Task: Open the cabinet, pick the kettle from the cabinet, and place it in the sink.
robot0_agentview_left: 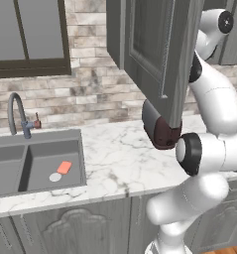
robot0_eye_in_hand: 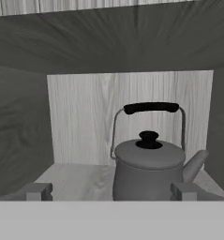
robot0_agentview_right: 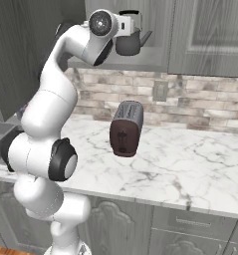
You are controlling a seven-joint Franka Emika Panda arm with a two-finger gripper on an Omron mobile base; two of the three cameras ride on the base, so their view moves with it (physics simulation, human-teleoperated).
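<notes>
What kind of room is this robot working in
A rendered home kitchen, it seems: a dark sink with a gooseneck faucet set in a marble counter, a toaster on it, and a kettle in an open wall cabinet.

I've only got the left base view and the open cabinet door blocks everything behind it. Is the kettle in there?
Observer: Yes, the kettle stands upright on the shelf of the cabinet, spout to the right in the hand view.
Operator: Where's the gripper?
Observer: The gripper is at the cabinet mouth, jaws open wide, one fingertip either side of the kettle's base, not touching it as far as I can tell.
Operator: Anything below it I should mind?
Observer: The toaster sits on the counter under the shelf.
</notes>
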